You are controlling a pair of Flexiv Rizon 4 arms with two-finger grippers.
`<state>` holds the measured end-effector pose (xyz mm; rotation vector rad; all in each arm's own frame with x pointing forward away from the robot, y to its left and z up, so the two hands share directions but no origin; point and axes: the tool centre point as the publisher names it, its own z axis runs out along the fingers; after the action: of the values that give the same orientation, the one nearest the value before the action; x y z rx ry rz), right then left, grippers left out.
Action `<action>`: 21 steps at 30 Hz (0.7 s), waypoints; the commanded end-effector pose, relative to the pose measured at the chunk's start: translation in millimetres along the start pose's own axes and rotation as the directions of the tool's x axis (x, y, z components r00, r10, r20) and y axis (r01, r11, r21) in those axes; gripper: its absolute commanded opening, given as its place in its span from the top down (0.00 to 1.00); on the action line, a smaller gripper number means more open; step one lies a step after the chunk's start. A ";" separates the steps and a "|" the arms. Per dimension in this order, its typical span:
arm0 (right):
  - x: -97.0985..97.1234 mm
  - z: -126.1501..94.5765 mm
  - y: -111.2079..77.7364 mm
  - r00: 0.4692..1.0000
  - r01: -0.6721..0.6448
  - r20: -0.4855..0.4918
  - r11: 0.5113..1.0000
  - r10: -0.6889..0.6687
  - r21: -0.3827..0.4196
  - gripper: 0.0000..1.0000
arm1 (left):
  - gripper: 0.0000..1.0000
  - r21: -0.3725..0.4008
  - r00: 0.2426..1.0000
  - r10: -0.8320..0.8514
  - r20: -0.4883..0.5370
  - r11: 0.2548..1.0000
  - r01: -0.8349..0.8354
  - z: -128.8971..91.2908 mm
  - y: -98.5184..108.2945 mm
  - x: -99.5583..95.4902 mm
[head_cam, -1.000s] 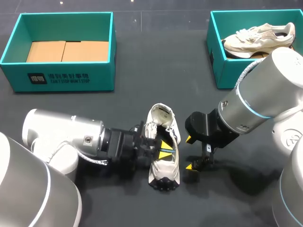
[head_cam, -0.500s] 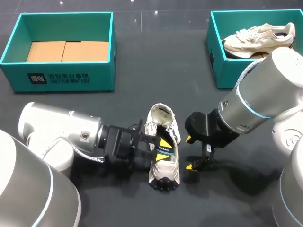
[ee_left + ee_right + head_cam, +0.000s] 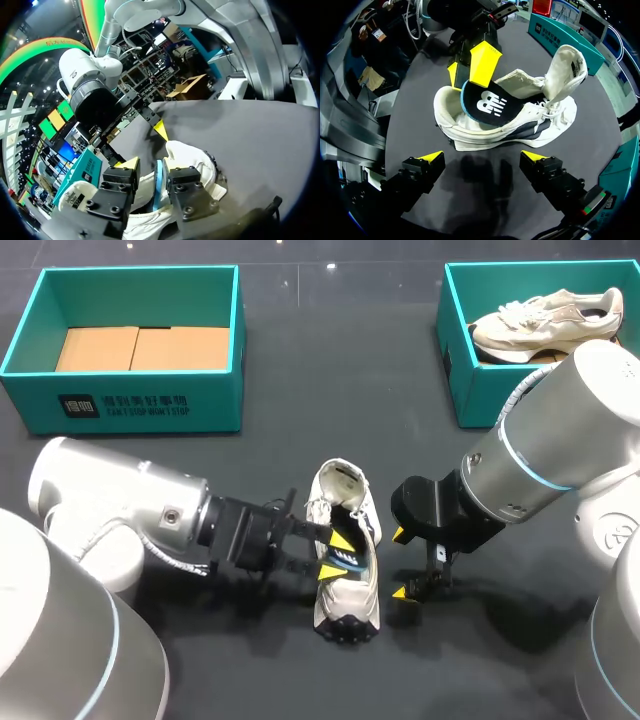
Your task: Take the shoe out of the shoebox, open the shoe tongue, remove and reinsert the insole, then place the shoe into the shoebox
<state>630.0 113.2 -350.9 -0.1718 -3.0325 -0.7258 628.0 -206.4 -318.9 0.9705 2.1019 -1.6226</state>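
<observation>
The left arm has drawn back toward its own side since the earlier frames, and its tool (image 3: 337, 556) has opened and drawn back a little, the insole staying in the shoe's opening; the right arm has not shifted.

The bench (image 3: 300, 390) is a dark, matte surface. On it, far ahead of both tools, stand two teal shoeboxes: the left shoebox (image 3: 130, 400) with brown cardboard inside, and the right shoebox (image 3: 455, 370) with a second pale shoe (image 3: 540, 325).

The shoe (image 3: 352, 608) lies on the bench between the two tools. The left tool is part open, its yellow tips standing apart with the insole (image 3: 352, 562) loose between them, the insole partly risen out of the shoe's opening. The right tool (image 3: 400, 563) hangs just beside the shoe, its fingers spread wide with nothing between them.

The shoe is off-white with a dark side panel, its tongue folded up and back. The insole (image 3: 487, 105) is black with a blue edge and a white mark.
</observation>
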 end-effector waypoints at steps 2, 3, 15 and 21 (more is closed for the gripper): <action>2.0 -0.1 -1.1 1.000 0.000 0.004 1.000 0.000 -0.001 0.00 | 0.68 -0.018 1.000 -0.008 -0.027 1.000 0.008 -10.2 -2.8 4.9; 2.0 -0.1 -1.1 1.000 0.000 0.004 1.000 0.000 -0.001 0.00 | 0.68 -0.021 0.999 -0.010 -0.031 1.000 0.010 -12.4 -2.8 5.9; 2.0 -0.1 -1.1 1.000 0.000 0.004 1.000 0.000 -0.001 0.00 | 0.66 -0.079 0.992 0.010 -0.123 0.997 -0.020 -45.0 -10.9 14.1; 2.0 -0.1 -1.1 1.000 0.000 0.004 1.000 0.000 -0.001 0.00 | 0.64 -0.093 0.982 0.031 -0.184 0.994 -0.049 -61.7 -16.4 15.0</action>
<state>630.0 113.2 -350.9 -0.1717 -3.0325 -0.7258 617.0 -160.7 -311.2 1.1403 2.2184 -1.4659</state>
